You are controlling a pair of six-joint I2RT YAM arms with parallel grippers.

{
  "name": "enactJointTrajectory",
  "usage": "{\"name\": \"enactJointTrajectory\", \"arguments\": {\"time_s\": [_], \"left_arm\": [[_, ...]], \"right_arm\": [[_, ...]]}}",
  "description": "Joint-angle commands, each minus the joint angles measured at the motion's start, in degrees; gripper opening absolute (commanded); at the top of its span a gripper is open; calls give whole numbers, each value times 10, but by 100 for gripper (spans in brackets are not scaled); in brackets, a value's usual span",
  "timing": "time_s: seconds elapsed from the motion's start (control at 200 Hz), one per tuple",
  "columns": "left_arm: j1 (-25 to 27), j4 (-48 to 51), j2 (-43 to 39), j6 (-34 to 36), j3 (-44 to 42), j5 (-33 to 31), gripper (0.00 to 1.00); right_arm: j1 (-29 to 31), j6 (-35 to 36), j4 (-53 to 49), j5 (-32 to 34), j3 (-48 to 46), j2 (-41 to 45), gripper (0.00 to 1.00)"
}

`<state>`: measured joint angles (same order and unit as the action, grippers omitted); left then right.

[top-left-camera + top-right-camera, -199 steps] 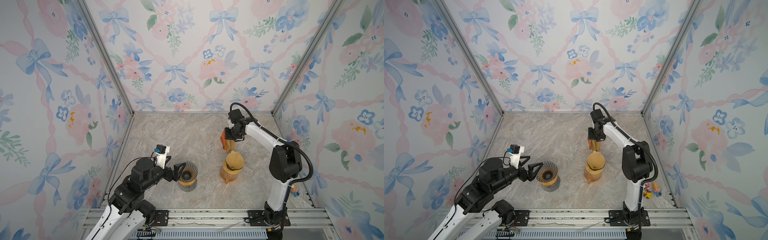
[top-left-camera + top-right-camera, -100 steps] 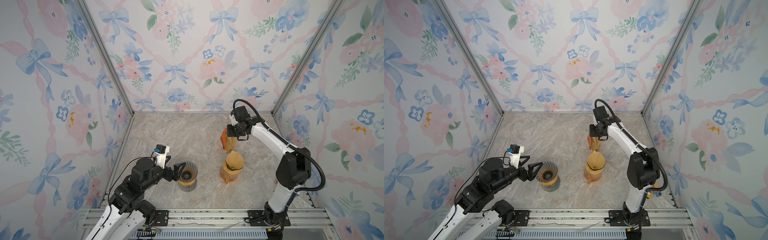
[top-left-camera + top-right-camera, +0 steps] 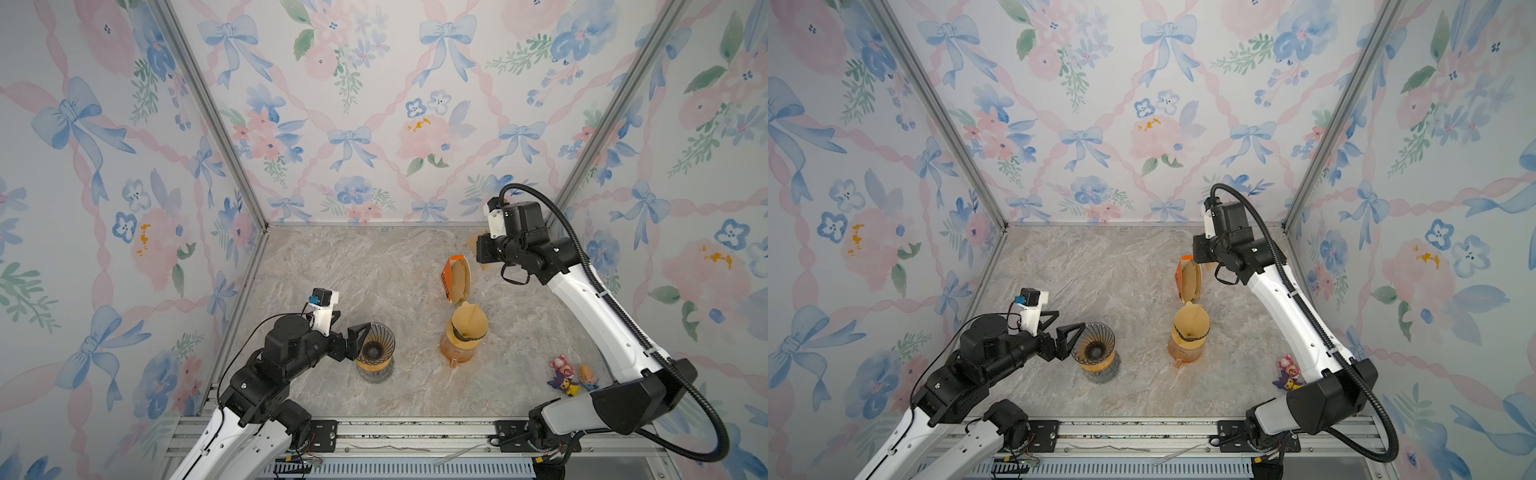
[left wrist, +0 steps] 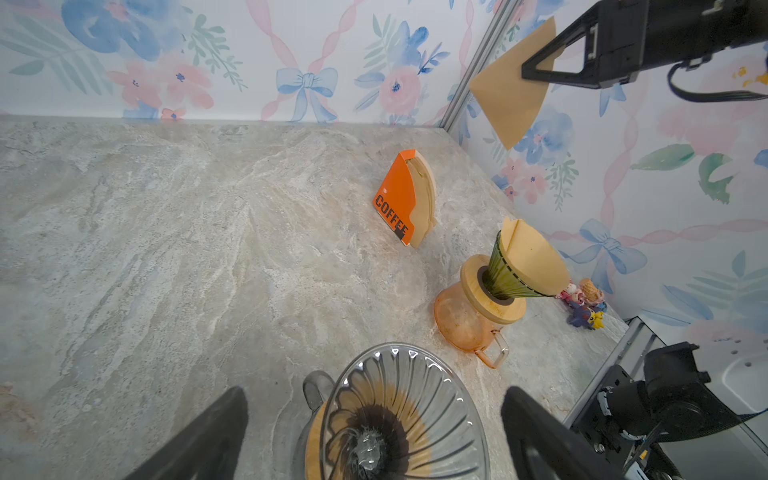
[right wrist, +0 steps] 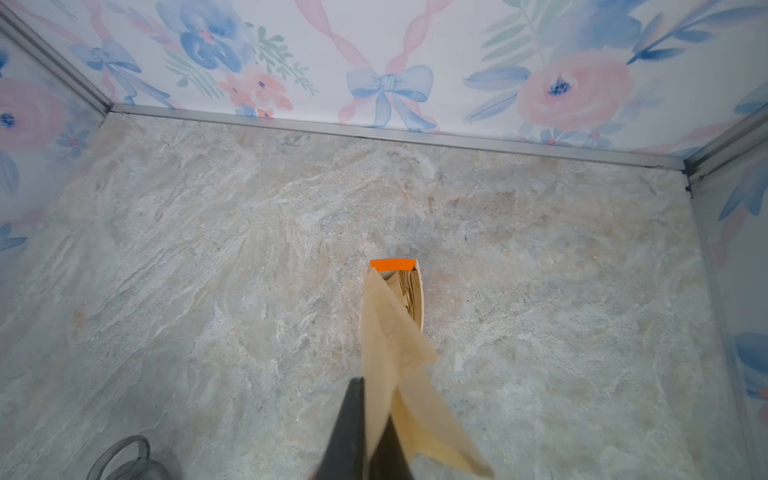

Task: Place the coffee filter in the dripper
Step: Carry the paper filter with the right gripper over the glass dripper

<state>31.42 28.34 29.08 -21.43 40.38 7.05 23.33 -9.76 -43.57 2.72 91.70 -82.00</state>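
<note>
two arms work over a marble-patterned table (image 3: 353, 270). right gripper (image 4: 525, 72) has its jaws pinched shut on a brown paper coffee filter (image 4: 507, 99), gripping it near its upper edge so that the folded cone hangs point-down in the air, clear of the table. in a top view this gripper sits toward the back right, and only small tan bits of the filter show past its body. in the right wrist view the filter hangs over the open top of an orange filter box (image 5: 392, 264), apart from it. that box stands upright on the table, marked "coffee" on its side, with a stack of brown filters inside.

left gripper (image 4: 374, 392) is low at the front left, jaws spread wide, one finger on each side of a clear ribbed glass dripper (image 3: 376, 343). whether the fingers touch the glass cannot be told. no paper is in that dripper.

between the box and the front edge stands a green dripper (image 4: 503, 274) lined with a brown filter, seated on an orange glass carafe (image 4: 465, 320). some small toy figures (image 3: 571, 374) lie near the front right corner.
</note>
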Motion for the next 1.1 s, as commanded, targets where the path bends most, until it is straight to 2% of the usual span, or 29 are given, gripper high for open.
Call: {"name": "enactJointTrajectory", "arguments": {"time_s": [0.0, 0.125, 0.36, 0.49, 0.775, 1.095], "left_arm": [[0, -3, -6, 4, -2, -16, 97], [1, 5, -20, -6, 3, -16, 97], [1, 68, -26, -85, 43, -1, 97], [0, 81, -53, -81, 50, 10, 97], [0, 80, -109, -78, 35, 20, 97], [0, 80, -143, -86, 3, 8, 97]], "right_arm": [[44, 8, -66, -25, 20, 15, 7], [114, 3, -116, -27, 39, 28, 7], [230, -10, -181, -57, 84, 16, 6], [287, -16, -205, -65, 113, -11, 6], [369, -57, -229, -39, 169, -93, 6], [414, -62, -278, -15, 251, -204, 7]]}}
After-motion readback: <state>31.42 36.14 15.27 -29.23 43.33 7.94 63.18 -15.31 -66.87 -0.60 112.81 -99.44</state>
